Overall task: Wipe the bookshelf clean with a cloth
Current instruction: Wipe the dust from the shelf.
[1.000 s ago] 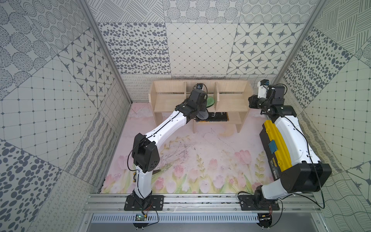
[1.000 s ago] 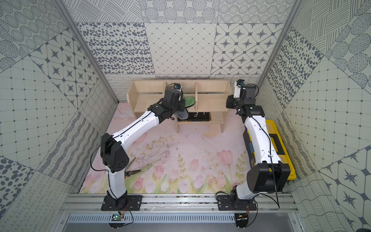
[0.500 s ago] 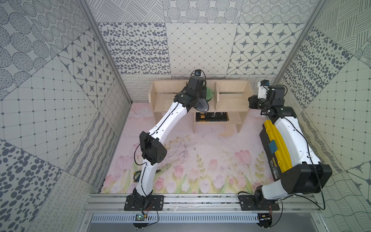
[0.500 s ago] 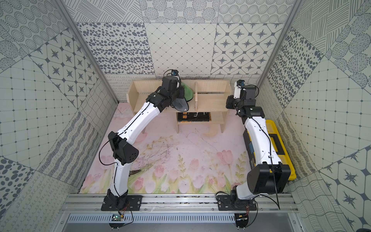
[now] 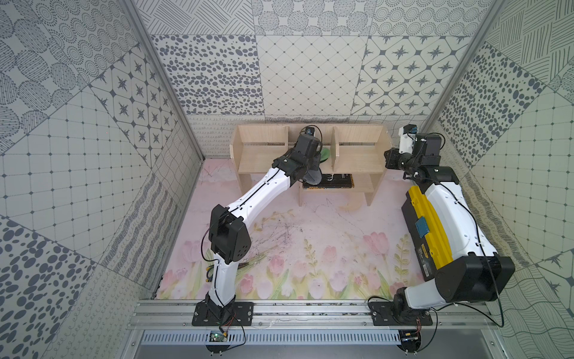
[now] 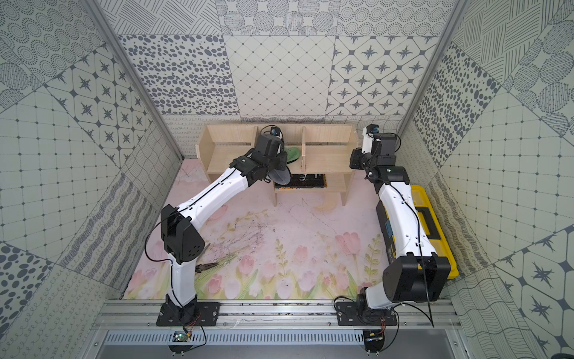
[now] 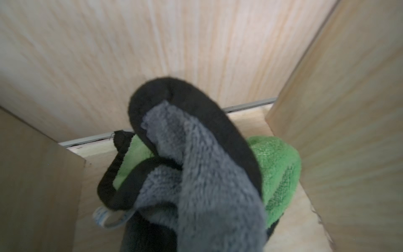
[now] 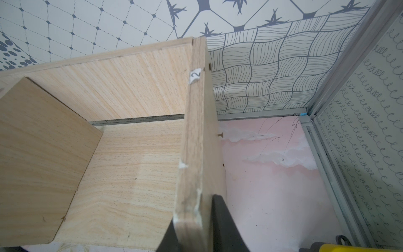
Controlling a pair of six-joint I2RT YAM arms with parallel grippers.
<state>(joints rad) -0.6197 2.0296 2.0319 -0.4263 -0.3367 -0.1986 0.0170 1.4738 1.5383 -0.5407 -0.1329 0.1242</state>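
The pale-wood bookshelf (image 5: 257,155) (image 6: 223,158) stands against the back wall. My left gripper (image 5: 310,152) (image 6: 273,152) reaches into its middle compartment, shut on the cloth (image 5: 326,154) (image 6: 293,154). In the left wrist view the bunched cloth (image 7: 196,174) lies grey side up with its green side on the shelf board, and it hides the jaws. My right gripper (image 5: 389,155) (image 6: 354,158) (image 8: 194,235) is shut on the bookshelf's right side panel (image 8: 196,131), with one black finger (image 8: 222,229) on the panel's outer face.
A yellow-and-black toolbox (image 5: 425,236) (image 6: 435,223) lies along the right wall under my right arm. A black book (image 5: 335,181) rests on the lower shelf. Pliers (image 6: 206,266) lie on the floral mat near the left arm's base. Patterned walls enclose three sides.
The left gripper pushed the cloth toward the back of the middle compartment, then drew it partway forward again. The right gripper stayed on the side panel.
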